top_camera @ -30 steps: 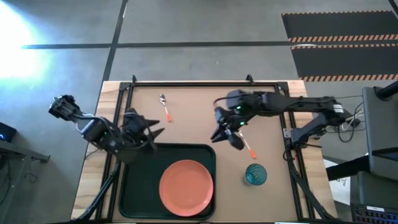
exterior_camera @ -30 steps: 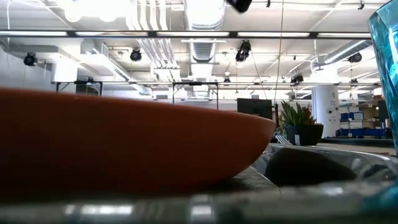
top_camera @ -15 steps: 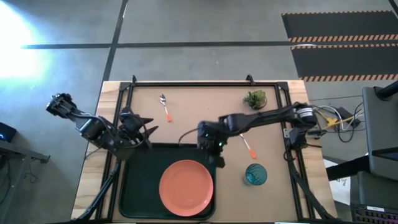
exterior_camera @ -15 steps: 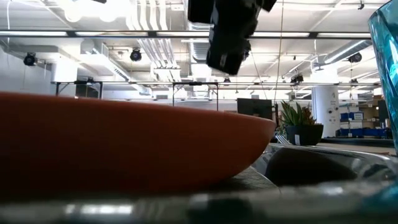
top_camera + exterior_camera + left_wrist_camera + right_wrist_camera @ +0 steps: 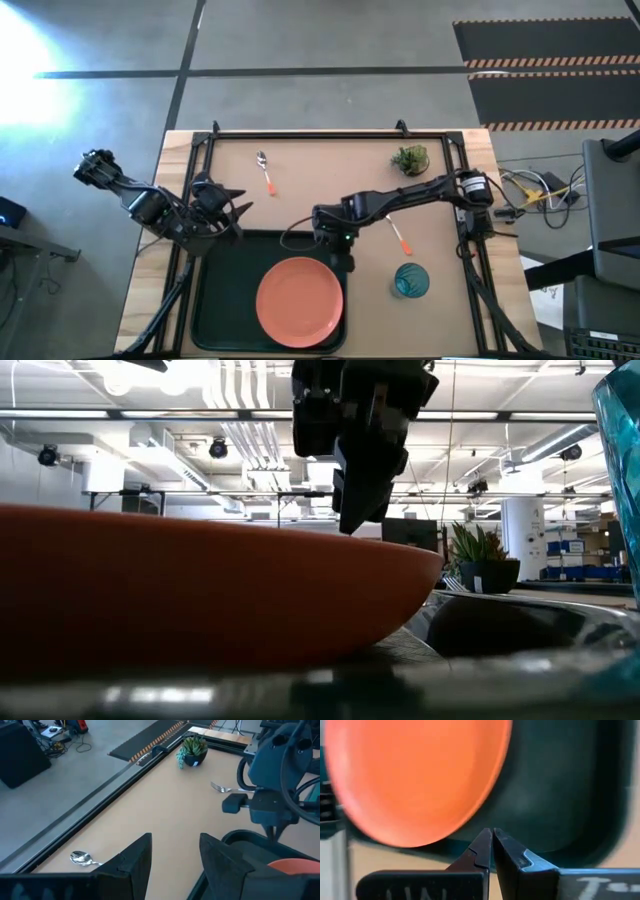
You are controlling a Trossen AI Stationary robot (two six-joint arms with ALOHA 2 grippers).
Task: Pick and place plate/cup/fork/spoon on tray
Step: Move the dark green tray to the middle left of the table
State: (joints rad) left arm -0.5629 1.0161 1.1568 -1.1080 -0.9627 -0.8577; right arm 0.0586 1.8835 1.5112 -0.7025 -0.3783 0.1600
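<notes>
The orange-red plate lies flat in the dark green tray, toward its right side. My right gripper is shut and empty over the tray's far right corner, just beyond the plate's rim; its shut fingers point down at the tray. The fork lies on the table to the right of it, and the teal cup stands nearer the front. The spoon lies at the far left. My left gripper is open and empty by the tray's far left corner.
A small green potted plant stands at the table's far right. A black frame runs along the table's far edge. Bare tabletop lies between spoon, plant and tray.
My right gripper has gone from above the fork toward the table's left and near edge, to the tray's far right corner, and has come down close to the plate's rim. The plant, earlier covered by the arm, now shows.
</notes>
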